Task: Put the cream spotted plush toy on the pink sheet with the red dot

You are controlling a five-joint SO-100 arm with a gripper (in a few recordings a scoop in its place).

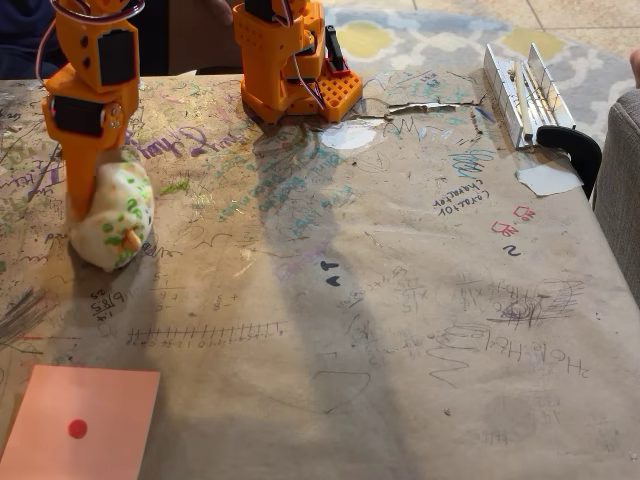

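Since soft and rounded, cream spotted plush toy (115, 216) should handle as light, squashy, non-fragile; will likely deform under squeeze rather than slip. Sits at left of table (400, 330) in the fixed view, on its side, snout toward the camera, touching the orange gripper (84, 196) that comes down on its left flank. Jaw state: cannot tell — one orange finger visible pressed against or into the plush, other hidden behind it; probably closing around the body but not confirmed. Best hold judged across the fat middle of the body, not ears or snout. Pink sheet with the red dot (85, 420) lies flat at bottom left corner, well apart from the toy, nearer the camera, partly cut by the frame edge. Path between them bare scribbled paper, no obstacles. Table's left edge close to both toy and sheet, so little margin leftward; plenty of open room to the right. Arm base (285, 60) and metal rail (520, 90) far back, clear of the route. Risk: thin sheet could slide if plush dragged on.
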